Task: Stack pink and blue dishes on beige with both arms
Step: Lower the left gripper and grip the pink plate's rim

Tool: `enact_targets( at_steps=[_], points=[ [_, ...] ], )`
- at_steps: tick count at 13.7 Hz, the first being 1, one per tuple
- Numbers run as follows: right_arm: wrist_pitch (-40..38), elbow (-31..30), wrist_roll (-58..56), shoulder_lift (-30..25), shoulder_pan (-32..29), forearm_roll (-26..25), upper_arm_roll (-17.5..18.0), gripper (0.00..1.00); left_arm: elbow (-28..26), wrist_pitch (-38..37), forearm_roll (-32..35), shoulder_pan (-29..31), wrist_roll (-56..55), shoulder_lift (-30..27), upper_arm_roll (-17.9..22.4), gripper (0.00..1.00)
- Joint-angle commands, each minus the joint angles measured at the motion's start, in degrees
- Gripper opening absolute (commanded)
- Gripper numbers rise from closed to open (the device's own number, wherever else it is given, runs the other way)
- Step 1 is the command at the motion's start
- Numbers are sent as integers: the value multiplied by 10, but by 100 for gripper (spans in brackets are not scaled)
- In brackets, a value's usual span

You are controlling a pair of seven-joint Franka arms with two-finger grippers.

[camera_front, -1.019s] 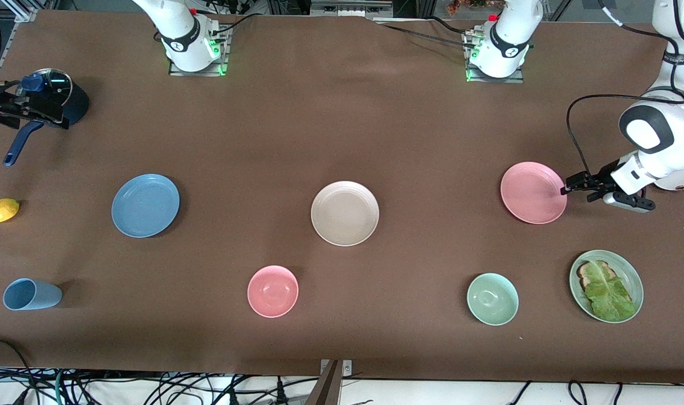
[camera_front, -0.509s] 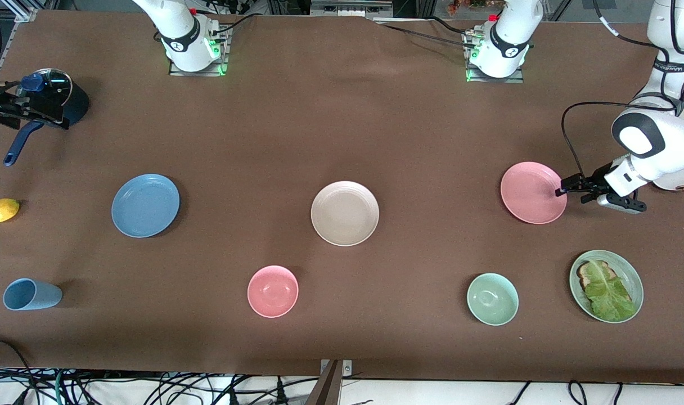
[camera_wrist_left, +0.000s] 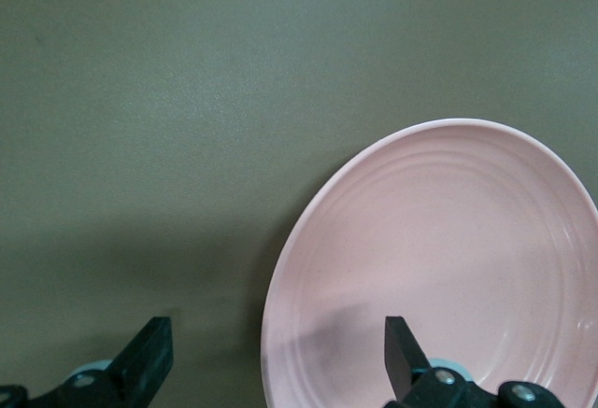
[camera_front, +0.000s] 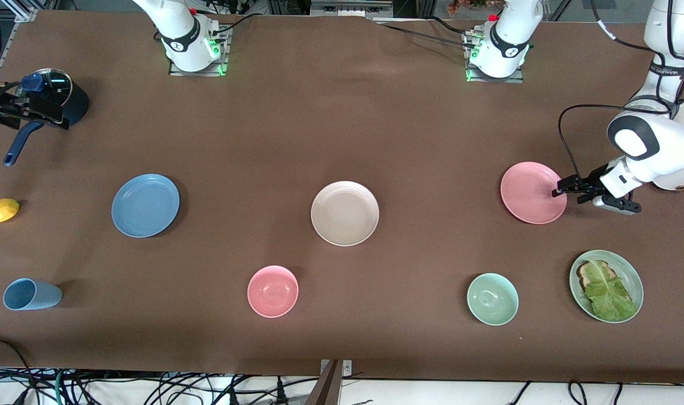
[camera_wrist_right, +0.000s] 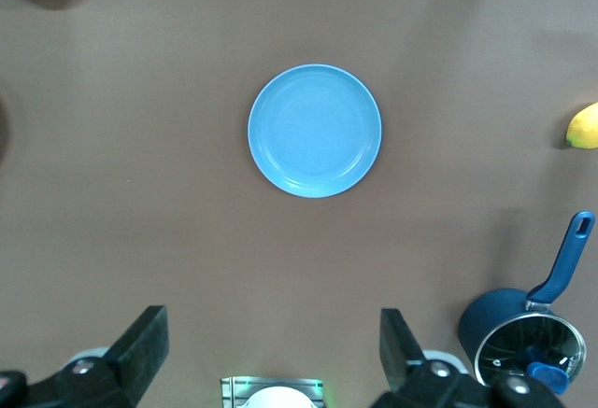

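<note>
Landmark for all placements: the beige plate (camera_front: 345, 213), flat on the brown table (camera_front: 342, 129) at mid-length.

Toward the right arm's end from that plate: a lidded blue saucepan (camera_front: 58, 101) stands farthest from the front camera, its handle pointing toward the camera. A yellow lemon (camera_front: 1, 210) lies at the table edge, level with the beige plate. A blue tumbler (camera_front: 31, 294) lies on its side, nearer the camera. The blue plate (camera_front: 145, 205) rests flat and bare, well apart from the beige plate and level with it.

The right gripper (camera_wrist_right: 271, 352) is at the left edge of the front view. Its wrist camera shows it high over the table, looking down on the blue plate, fingers (camera_wrist_right: 140, 343) spread wide and holding nothing.

A pink bowl (camera_front: 273, 291) sits nearer the camera than the beige plate.

Toward the left arm's end: a pale green bowl (camera_front: 493, 298), nearer the camera; the pink plate (camera_front: 533, 192), flat, level with the beige plate, well apart from it.

The left gripper (camera_front: 561, 188) is low at the pink plate's rim, on the side away from the beige plate. Its fingers (camera_wrist_left: 402, 352) are spread, straddling the rim: one over the plate, one over the table. Nothing gripped.

A green plate (camera_front: 606, 286) carrying toast and lettuce stands nearer the camera than the pink plate.
</note>
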Motion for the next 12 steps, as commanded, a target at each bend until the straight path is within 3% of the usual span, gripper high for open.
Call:
enact_targets(
  at_steps=[1,3,6,8,10,12],
  points=[
    [-7,4,-9,0,-6,3,4,100,-7,9,-29,-5,22,0,1,100],
    [-7,4,-9,0,-7,3,3,100,-8,9,-40,-5,23,1,1,87],
    [-6,4,-9,-1,-6,1,4,100,-8,9,-40,-5,23,1,1,58],
    [-6,5,-9,0,-6,1,4,100,-8,7,-40,-5,24,0,2,57],
    [-6,5,-9,-1,-5,1,4,100,-8,2,-40,-4,33,-2,2,49],
    [-6,5,-9,0,-5,1,4,100,-8,2,-40,0,46,-3,2,28]
  ],
)
